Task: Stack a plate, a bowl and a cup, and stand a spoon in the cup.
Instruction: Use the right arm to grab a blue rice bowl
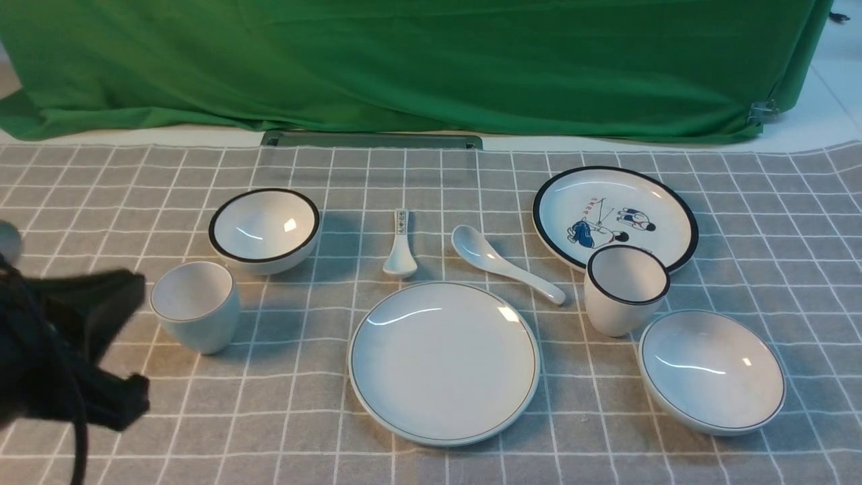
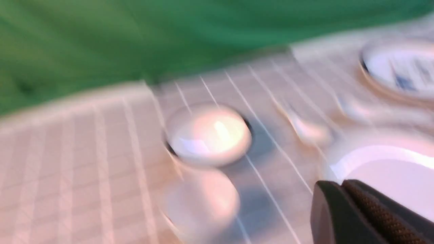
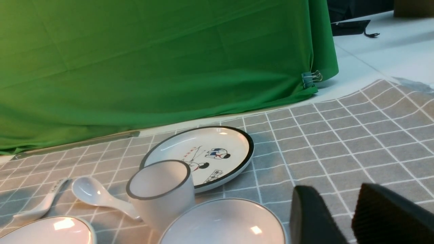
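The plain plate (image 1: 444,364) lies front centre, with the plain white spoon (image 1: 505,263) just behind it. To the right sits the shallow thin-rimmed bowl (image 1: 712,369), and the thin-rimmed cup (image 1: 195,306) stands at the left. My left arm (image 1: 60,350) is a dark blur at the left edge, beside that cup. In the blurred left wrist view the left gripper (image 2: 342,185) is shut and empty, high over the left side of the table. The right gripper (image 3: 334,195) is open and empty over bare cloth, beside the bowl (image 3: 223,223). It does not show in the front view.
A black-rimmed bowl (image 1: 264,229) stands behind the cup. A small patterned spoon (image 1: 401,246) lies mid-table. A black-rimmed cartoon plate (image 1: 614,215) and black-rimmed cup (image 1: 626,289) stand behind the thin-rimmed bowl. Green cloth (image 1: 404,60) backs the checked tablecloth.
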Available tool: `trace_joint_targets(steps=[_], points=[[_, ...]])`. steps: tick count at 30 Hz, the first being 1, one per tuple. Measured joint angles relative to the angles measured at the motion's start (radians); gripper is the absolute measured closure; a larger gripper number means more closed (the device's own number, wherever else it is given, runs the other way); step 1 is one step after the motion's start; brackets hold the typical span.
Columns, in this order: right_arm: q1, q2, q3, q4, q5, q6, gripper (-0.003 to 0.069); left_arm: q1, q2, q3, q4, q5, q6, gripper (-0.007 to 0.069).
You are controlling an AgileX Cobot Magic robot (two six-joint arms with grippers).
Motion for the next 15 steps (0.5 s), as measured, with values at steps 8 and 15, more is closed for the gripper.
trace_joint_targets(steps=[8,15], points=[[0.000,0.000,0.000,0.000,0.000,0.000,0.0417,0.000,0.000,0.000,-0.201,0.344,0.045,0.0615],[0.000,0.000,0.000,0.000,0.000,0.000,0.0417,0.000,-0.001,0.000,-0.279,0.318,0.075,0.0615]])
